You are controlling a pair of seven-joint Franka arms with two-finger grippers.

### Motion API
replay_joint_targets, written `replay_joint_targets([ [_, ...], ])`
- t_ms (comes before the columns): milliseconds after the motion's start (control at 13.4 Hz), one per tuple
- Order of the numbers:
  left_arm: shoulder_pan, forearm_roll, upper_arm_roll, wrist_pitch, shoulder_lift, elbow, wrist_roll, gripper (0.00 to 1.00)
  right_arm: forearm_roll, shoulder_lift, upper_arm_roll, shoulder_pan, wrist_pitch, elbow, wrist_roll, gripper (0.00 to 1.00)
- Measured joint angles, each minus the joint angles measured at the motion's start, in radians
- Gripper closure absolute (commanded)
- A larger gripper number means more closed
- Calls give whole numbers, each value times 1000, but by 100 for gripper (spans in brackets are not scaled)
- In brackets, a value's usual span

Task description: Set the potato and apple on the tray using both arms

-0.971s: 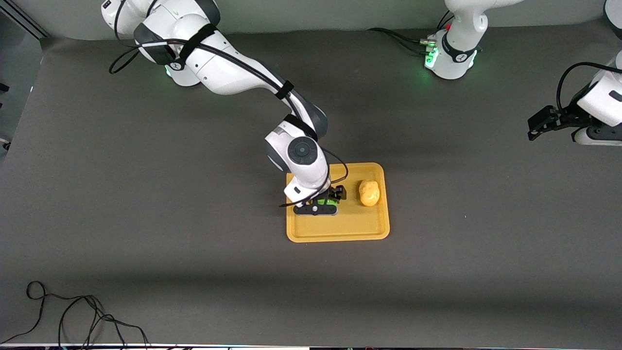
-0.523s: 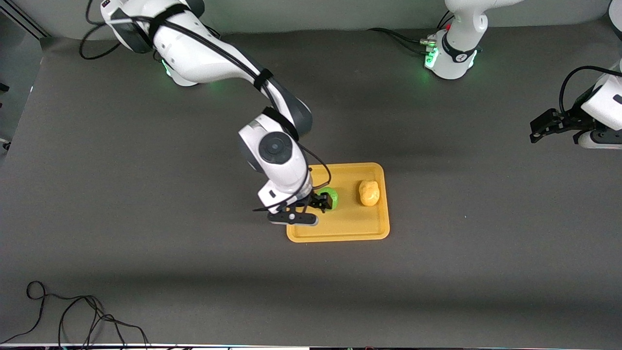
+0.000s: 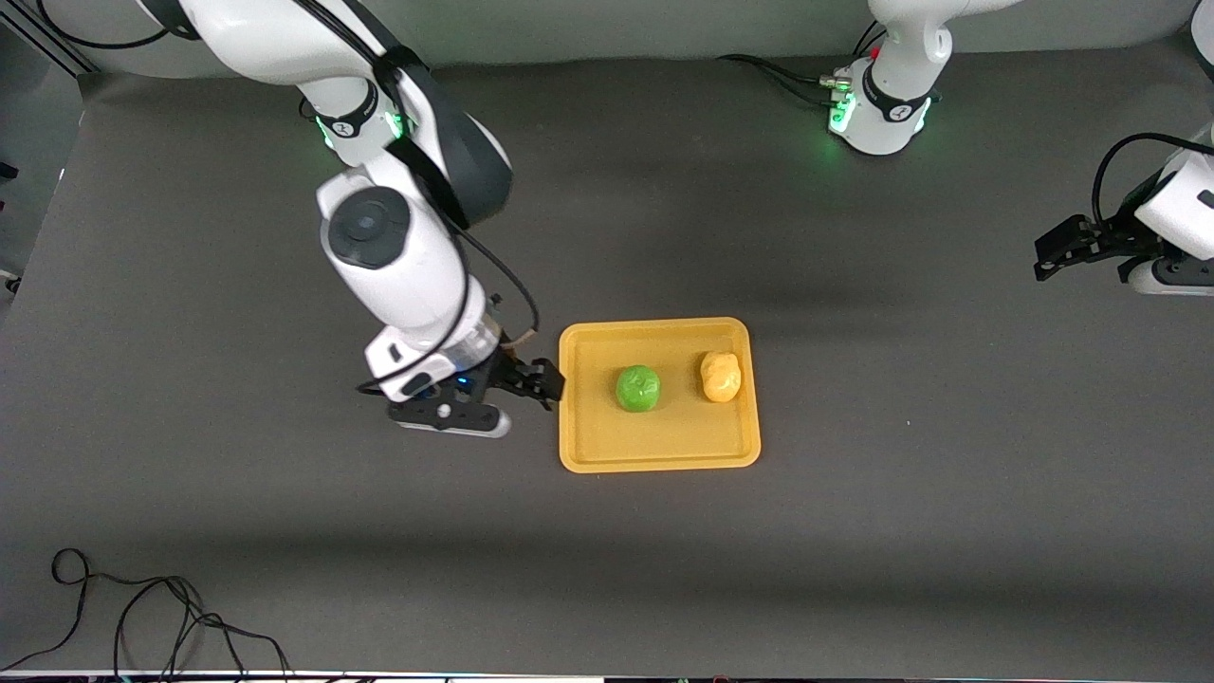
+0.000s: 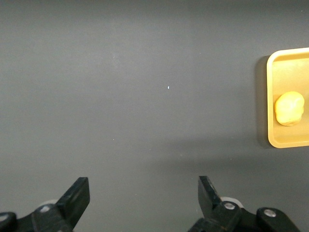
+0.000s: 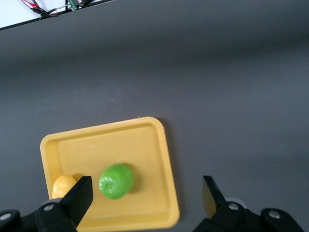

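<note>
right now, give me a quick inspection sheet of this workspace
surface: dark grey table.
job's things: apple and potato both lie on the tray, apart, apple toward the right arm's end.
clutter: nothing seen.
grippers: right gripper open, empty, over the table beside the tray's edge; left gripper open, empty, waiting over the left arm's end of the table.
cables: loose black cable on the table near the front camera.
surroundings: light wall along the bases; arm bases lit green.
</note>
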Motion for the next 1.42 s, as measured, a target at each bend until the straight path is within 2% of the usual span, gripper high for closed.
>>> replay_joint_targets([
  [448,0,0,0,2,25,30,0,0,3,-98,-34,-45,-93,-19,-8,0],
  [672,0,-1,-1,2,32,37,0,0,3,-179,-37,-121,-195,-30,-28,0],
  [971,0,-1,-1,2,34,43,0,0,3,-346,3,-309,-262,-168,-232,0],
  [1121,0,-1,-1,2,34,44,0,0,3,-420,28,-411,-343,-241,-339,0],
  [1270,1,-1,-1,2,34,44,0,0,-13,-466,19,-451,-411,-266,-421,0],
  [1420,1,-1,-1,2,35,44,0,0,-22,-494,-19,-454,-443,-275,-488,0],
])
